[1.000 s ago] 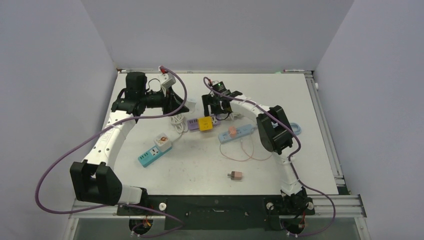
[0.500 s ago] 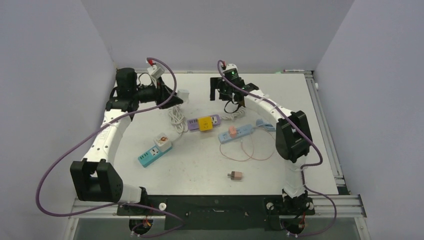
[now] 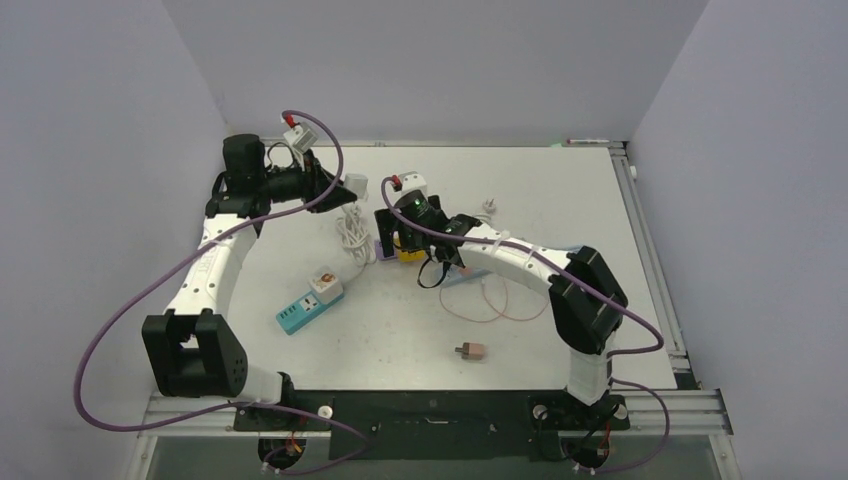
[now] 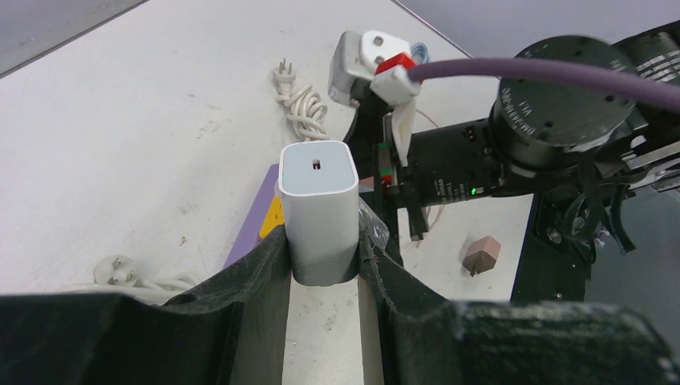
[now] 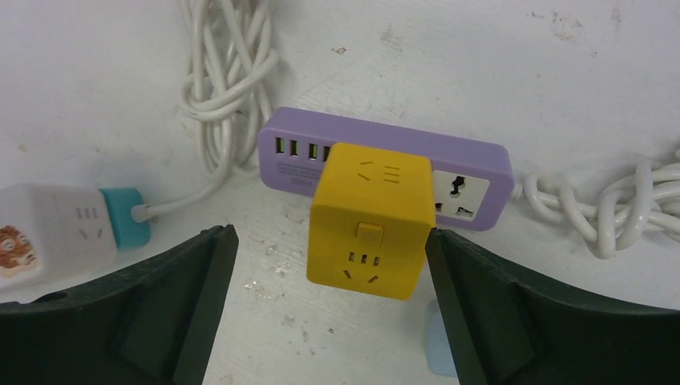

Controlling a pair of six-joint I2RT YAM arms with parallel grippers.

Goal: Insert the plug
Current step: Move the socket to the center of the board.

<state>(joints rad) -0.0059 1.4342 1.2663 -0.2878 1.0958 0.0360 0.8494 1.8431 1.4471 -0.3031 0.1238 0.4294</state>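
Over the far left of the table [image 3: 620, 230], clamps white charger [image 4: 317, 200] in left gripper [image 4: 322, 261]; spreads right gripper [image 5: 327, 249] wide astride yellow cube [image 5: 365, 216] on purple strip [image 5: 477, 164], lying crosswise to the charger's right, nearer right arm.

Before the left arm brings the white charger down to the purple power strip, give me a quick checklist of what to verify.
1. Charger grip: ok. The left gripper is shut on the white charger, clamped between both fingers.
2. Prong orientation: cannot tell. The prongs are hidden; only the USB-port face shows.
3. Free socket: ok. The purple power strip has an uncovered socket beside the yellow cube.
4. Strip steadied: not ok. The right gripper is open, one finger on each side of the cube, gripping nothing.
5. Clear approach: probably not ok. The right arm hangs over the strip.
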